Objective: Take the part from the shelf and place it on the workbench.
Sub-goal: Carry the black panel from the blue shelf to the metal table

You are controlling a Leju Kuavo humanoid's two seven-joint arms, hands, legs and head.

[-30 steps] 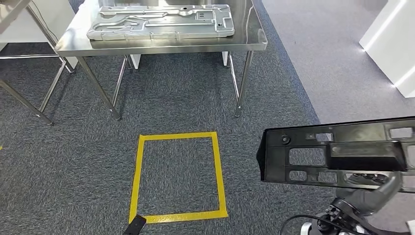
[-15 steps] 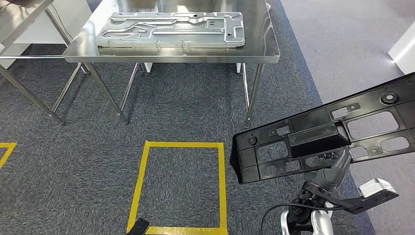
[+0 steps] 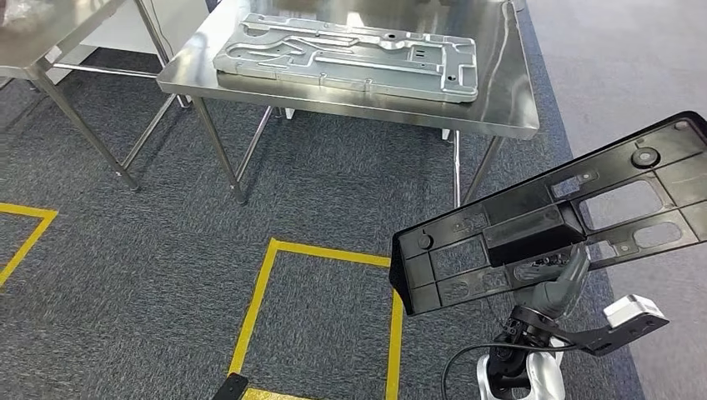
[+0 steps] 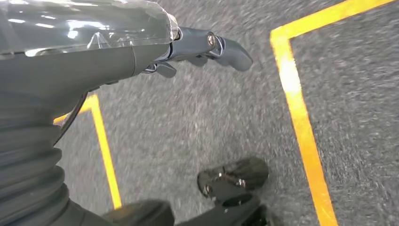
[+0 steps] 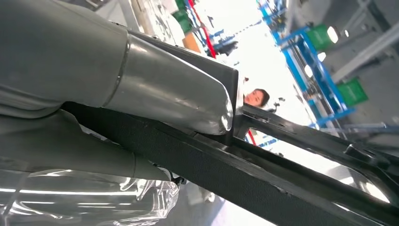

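Right hand [image 3: 557, 287] grips black part [image 3: 550, 221] from below, thumb up against its underside; part tilted, held over the carpet, well short of the steel bench [image 3: 500, 117]. Left hand [image 4: 207, 44] hangs over the floor, holding nothing, fingers loosely extended.

The right hand [image 3: 557, 283] holds a black plastic part [image 3: 550, 221] tilted above the carpet, near the steel table [image 3: 492, 75].

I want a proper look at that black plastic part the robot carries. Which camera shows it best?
The head view: the black part shows nearly whole, tilted, with its cut-outs, held from below by the right hand. The right wrist view gives a close slice of its edge; the left wrist view looks at carpet.
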